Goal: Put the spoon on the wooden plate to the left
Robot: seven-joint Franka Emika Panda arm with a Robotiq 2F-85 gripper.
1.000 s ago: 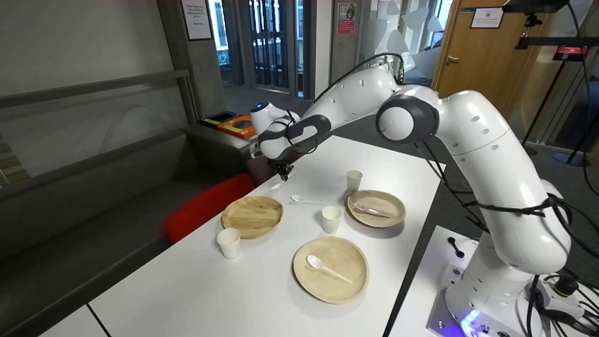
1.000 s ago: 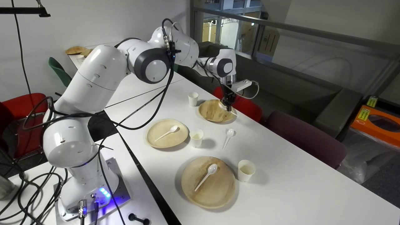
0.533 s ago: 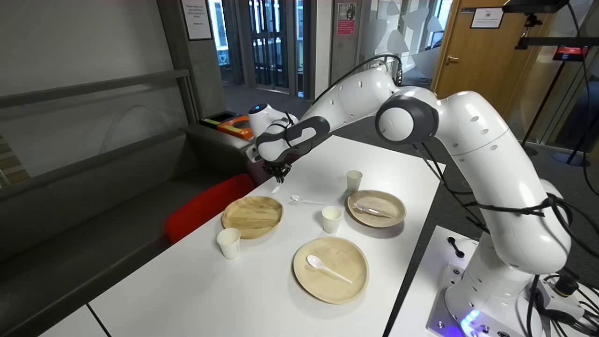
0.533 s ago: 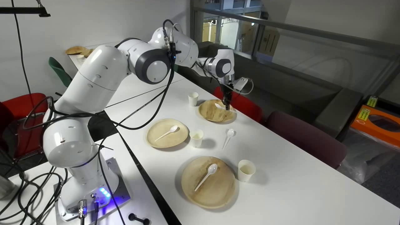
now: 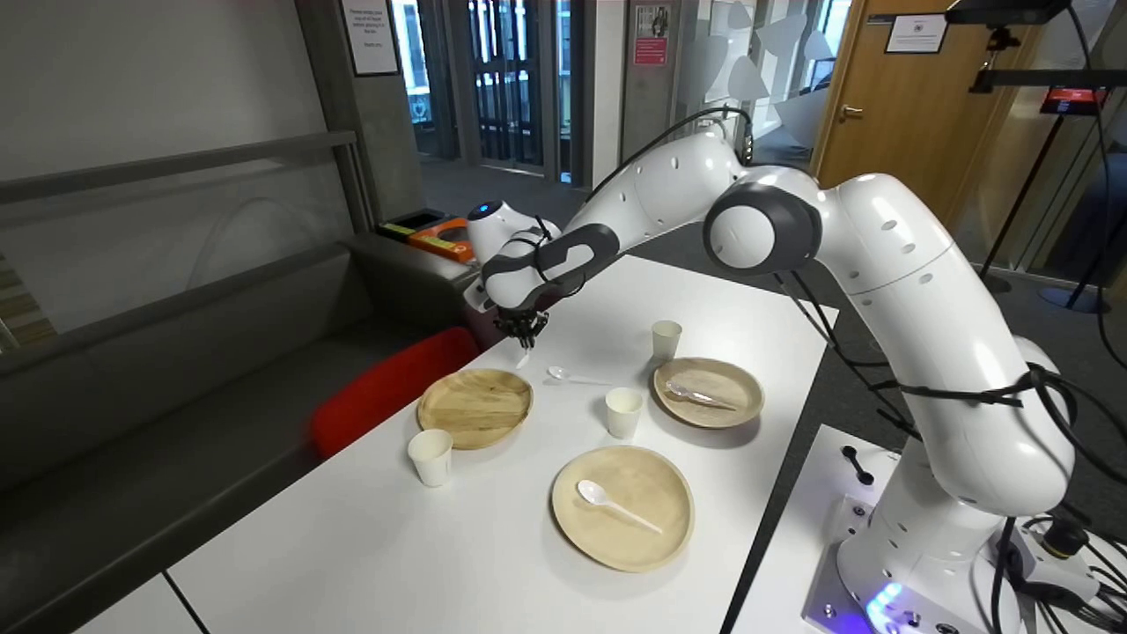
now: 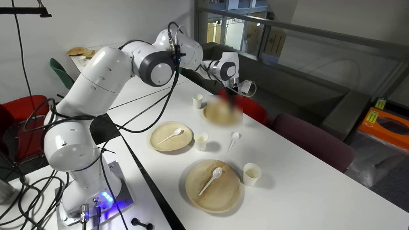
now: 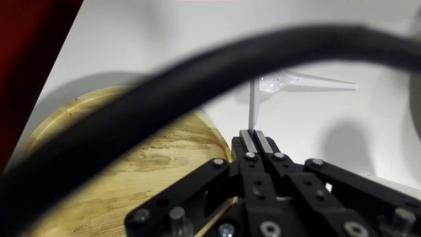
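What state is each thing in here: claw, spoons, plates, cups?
Held spoon: gripped by the claw; contact with the table unclear.
Claw: shut on the held spoon.
Wooden plate: near the claw, right side up, no spoon on it.
Loose spoon: lying on the table.
Other two plates: right side up, each bearing a white spoon.
Three cups: standing upright.

Dark sofa (image 5: 176, 387) along a grey wall (image 5: 150, 88) — red chair (image 5: 387, 393) and maroon chair (image 6: 314, 142) between sofa and white table (image 5: 352, 555). Brown door (image 5: 924, 114), dark floor (image 5: 828, 401); bluish light through tall windows (image 5: 412, 66).
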